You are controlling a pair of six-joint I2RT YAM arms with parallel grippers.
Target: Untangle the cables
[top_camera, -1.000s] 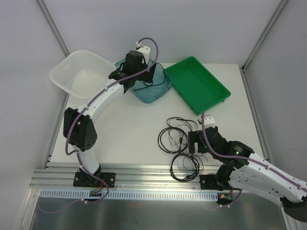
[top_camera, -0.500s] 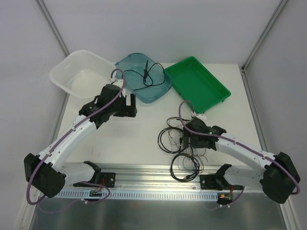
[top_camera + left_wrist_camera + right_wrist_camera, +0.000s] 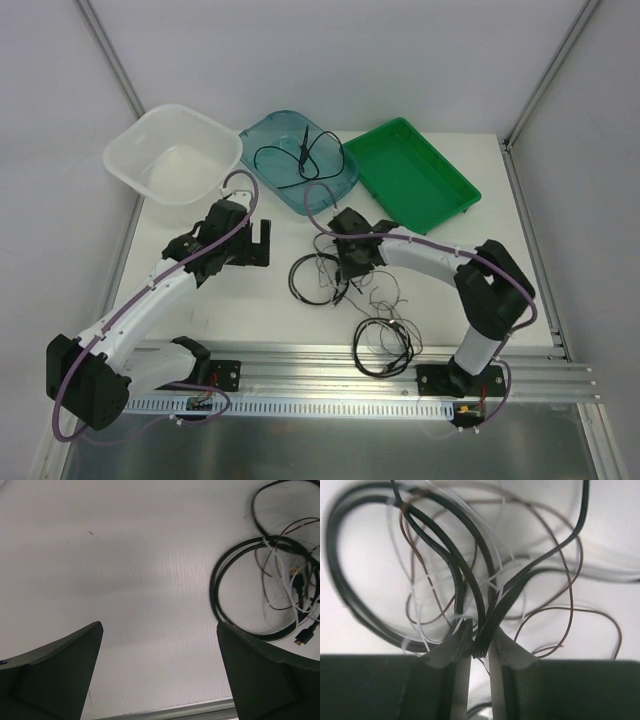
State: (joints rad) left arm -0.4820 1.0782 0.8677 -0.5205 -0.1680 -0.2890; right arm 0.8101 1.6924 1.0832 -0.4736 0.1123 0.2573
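Observation:
The cables form a loose tangle of black, brown and white cords (image 3: 318, 280) in the middle of the table, with a second black coil (image 3: 385, 345) near the front rail. My right gripper (image 3: 346, 266) is over the tangle, shut on a flat bundle of black cables (image 3: 481, 639) pinched between its fingers (image 3: 452, 650). Thin brown and white cords (image 3: 555, 610) loop around the bundle. My left gripper (image 3: 262, 242) hangs open to the left of the tangle, with nothing between its fingertips (image 3: 159, 626). Black coils (image 3: 265, 597) lie to the right in its view.
One black cable (image 3: 300, 158) lies in the blue tray (image 3: 345, 180) at the back. A white tub (image 3: 130, 160) stands at the back left and a green tray (image 3: 445, 205) at the back right. The aluminium rail (image 3: 300, 365) runs along the table's near edge.
My right gripper has closed on the black cable bundle and moved left and toward the back, dragging the tangle with it. The left arm came back from the blue tray and has settled.

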